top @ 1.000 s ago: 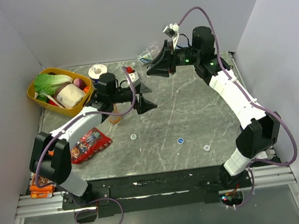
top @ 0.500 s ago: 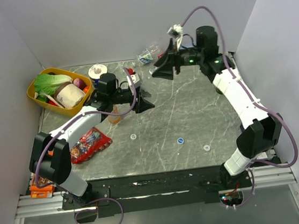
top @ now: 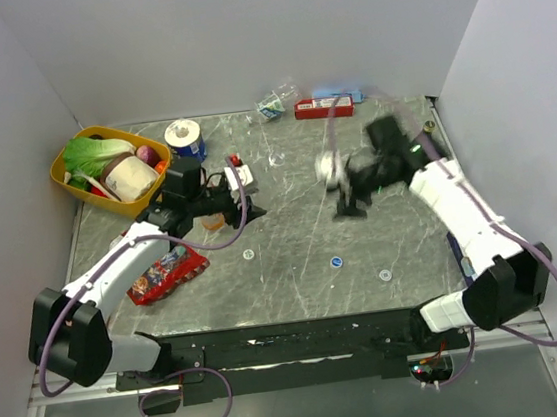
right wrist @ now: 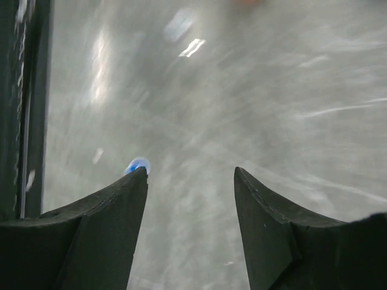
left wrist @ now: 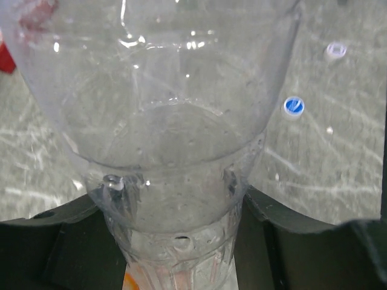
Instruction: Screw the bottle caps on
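Observation:
A clear plastic bottle [left wrist: 163, 121] with orange showing at its narrow end fills the left wrist view. My left gripper [left wrist: 175, 241] is shut on that narrow part, one dark finger on each side. From above, the gripper [top: 231, 214] and the bottle's orange [top: 213, 220] sit left of centre. A blue cap [top: 336, 260] and two white caps [top: 248, 254] [top: 385, 275] lie flat on the table. My right gripper [top: 348, 199], blurred, hangs open and empty over mid-table. In its own view the right gripper [right wrist: 190, 172] has the blue cap [right wrist: 138, 165] at its left fingertip. A water bottle [top: 275, 103] lies at the back.
A yellow basket [top: 61, 176] of vegetables stands at the back left, with a blue-and-white roll [top: 183, 134] beside it. A red snack packet [top: 167, 271] lies near my left arm. A red box [top: 325, 109] sits at the back edge. A small white-and-red object [top: 241, 177] is behind the left gripper.
My left gripper has closed on the bottle and drawn slightly left. The right arm has swung from the back edge down to mid-table, jaws open, uncovering the red box.

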You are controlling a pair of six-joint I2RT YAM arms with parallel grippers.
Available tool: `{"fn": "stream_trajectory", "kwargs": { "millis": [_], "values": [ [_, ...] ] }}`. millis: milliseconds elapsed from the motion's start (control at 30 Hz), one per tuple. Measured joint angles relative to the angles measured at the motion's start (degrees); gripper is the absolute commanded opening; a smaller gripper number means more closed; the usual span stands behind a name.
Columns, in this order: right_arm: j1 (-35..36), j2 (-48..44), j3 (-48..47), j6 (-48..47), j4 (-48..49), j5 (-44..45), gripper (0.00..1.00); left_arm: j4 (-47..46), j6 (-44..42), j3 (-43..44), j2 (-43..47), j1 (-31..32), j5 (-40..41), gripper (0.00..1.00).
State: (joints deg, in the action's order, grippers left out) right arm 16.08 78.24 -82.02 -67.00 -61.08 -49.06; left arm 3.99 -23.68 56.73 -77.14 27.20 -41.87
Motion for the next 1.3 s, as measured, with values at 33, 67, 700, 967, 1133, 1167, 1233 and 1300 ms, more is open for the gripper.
{"fn": "stream_trajectory", "kwargs": {
  "millis": [33,67,700,967,1133,1167,1233,1300],
  "values": [
    [1.49,-0.33,5.31,-4.61,-0.61,2.43,0.65,0.55,-0.59,-0.72,0.50,0.00,0.50,0.01],
    [2.95,-0.39,10.51,-8.59,-0.96,4.98,0.65,1.25,-0.94,-1.57,1.09,0.00,1.22,0.01],
    [13.25,6.45,28.72,-35.78,8.87,20.55,0.58,2.80,-0.39,-6.03,11.32,0.15,8.46,0.01],
    [14.64,11.23,27.15,-37.40,9.53,21.24,0.57,2.89,-0.39,-6.58,11.43,0.17,9.92,0.01],
    [15.08,13.03,26.53,-37.75,9.68,21.75,0.55,2.91,-0.37,-6.60,11.43,0.17,10.34,0.01],
    [15.08,13.35,26.53,-37.90,9.64,21.94,0.55,2.93,-0.37,-6.62,11.43,0.17,10.36,0.01],
    [15.08,13.81,26.53,-38.14,9.49,22.29,0.55,2.93,-0.39,-6.62,11.43,0.15,10.43,0.01],
    [15.08,13.90,26.53,-38.38,9.35,22.64,0.55,2.93,-0.39,-6.62,11.43,0.15,10.51,0.01]
  ]
}}
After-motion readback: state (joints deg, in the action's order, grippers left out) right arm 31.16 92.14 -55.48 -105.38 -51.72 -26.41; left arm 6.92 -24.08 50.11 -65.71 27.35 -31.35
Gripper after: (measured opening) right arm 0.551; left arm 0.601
